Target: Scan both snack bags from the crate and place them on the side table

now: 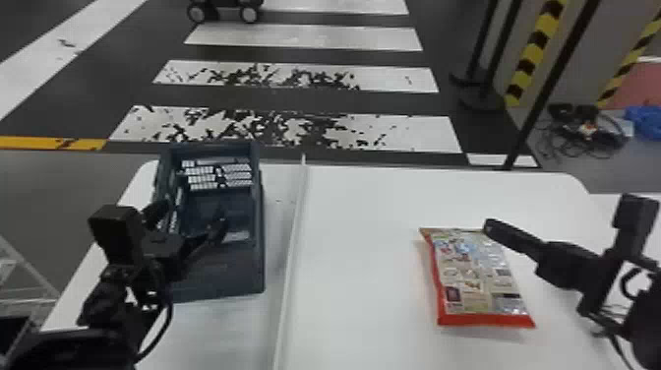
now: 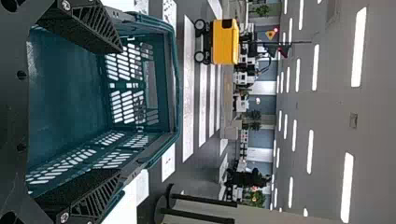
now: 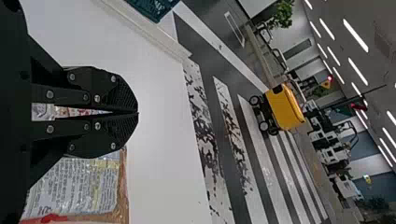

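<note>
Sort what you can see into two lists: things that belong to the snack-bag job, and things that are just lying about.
Part of the job:
- snack bag, on the table
- crate
- left gripper, open at the crate
- right gripper, shut near the bag

Just about:
- yellow cart
- cables on the floor

A yellow wheeled cart (image 2: 226, 42) stands by white crosswalk stripes (image 1: 315, 39); tangled black cables (image 1: 580, 138) lie near yellow-and-black tape (image 1: 538, 37).
</note>
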You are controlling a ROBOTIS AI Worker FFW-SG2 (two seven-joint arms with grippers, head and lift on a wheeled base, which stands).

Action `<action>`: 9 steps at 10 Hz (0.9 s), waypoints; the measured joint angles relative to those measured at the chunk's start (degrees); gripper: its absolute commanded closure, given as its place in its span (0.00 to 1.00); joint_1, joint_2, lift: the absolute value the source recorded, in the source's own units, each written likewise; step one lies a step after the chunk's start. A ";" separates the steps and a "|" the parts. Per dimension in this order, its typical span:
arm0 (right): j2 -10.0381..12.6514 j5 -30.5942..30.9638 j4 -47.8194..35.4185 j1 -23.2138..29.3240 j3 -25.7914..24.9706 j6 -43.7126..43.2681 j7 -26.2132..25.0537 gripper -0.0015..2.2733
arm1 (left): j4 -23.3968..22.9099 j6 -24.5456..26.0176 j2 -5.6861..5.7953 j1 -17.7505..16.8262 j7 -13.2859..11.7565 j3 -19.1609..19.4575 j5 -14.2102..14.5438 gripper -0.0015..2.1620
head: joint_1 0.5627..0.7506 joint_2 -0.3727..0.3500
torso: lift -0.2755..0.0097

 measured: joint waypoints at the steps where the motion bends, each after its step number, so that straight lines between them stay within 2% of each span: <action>1: 0.03 -0.08 -2.22 1.05 -1.25 -0.31 -0.83 0.03 | -0.27 0.00 0.15 -0.17 -0.06 0.31 0.01 0.04 | 0.70 0.44 | 0.62; 4: 0.04 0.53 -5.80 3.26 -7.24 -1.48 -2.74 0.03 | -1.41 0.17 0.38 -0.59 -0.29 0.54 0.22 0.04 | 0.70 0.35 | 0.62; 6: 0.04 2.74 -4.70 3.58 -10.99 -2.82 -2.60 0.03 | -1.80 0.18 0.39 -0.51 -0.36 0.44 0.34 0.04 | 0.70 0.29 | 0.62; 9: -0.39 7.99 0.12 3.55 -13.05 -8.51 0.64 0.02 | -1.94 0.32 0.39 -0.36 -0.37 0.42 0.35 0.04 | 0.70 0.24 | 0.62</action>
